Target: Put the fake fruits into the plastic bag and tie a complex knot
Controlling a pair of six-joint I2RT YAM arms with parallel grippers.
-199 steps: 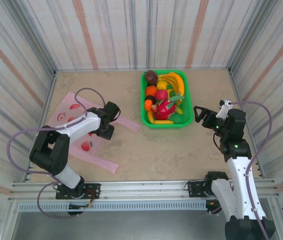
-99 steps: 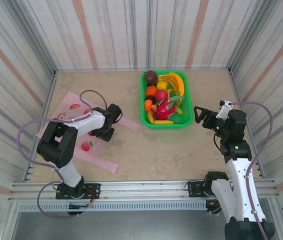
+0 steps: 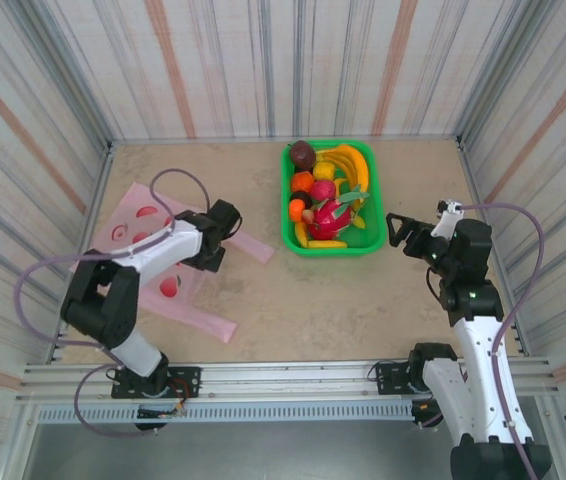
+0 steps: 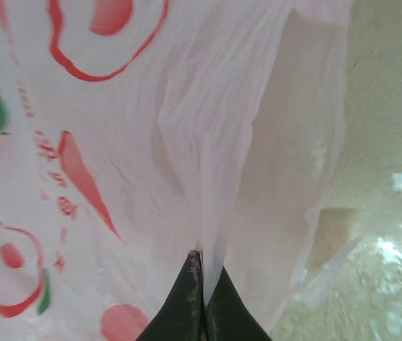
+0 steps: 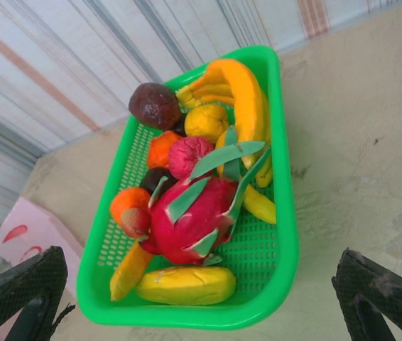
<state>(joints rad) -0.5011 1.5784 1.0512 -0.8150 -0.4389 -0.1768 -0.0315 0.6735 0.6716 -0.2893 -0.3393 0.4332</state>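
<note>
The pink plastic bag (image 3: 148, 225) with red fruit prints lies flat on the left of the table. My left gripper (image 3: 215, 250) is at its right edge. In the left wrist view the black fingers (image 4: 204, 266) are shut on a raised fold of the bag (image 4: 116, 142). The fake fruits sit in a green mesh basket (image 3: 367, 245): a pink dragon fruit (image 5: 194, 217), yellow bananas (image 5: 247, 99), orange, red and dark purple round ones. My right gripper (image 3: 399, 235) hovers just right of the basket, open, with nothing between its fingers (image 5: 201, 270).
The basket rim (image 5: 286, 234) faces my right gripper. Striped walls close the table in on three sides. Bare sandy tabletop (image 3: 323, 300) lies between the bag and the arm bases.
The left gripper's jaws have closed onto a fold of the bag, and the left arm has shifted slightly up and left, tugging the bag. The right arm has not moved.
</note>
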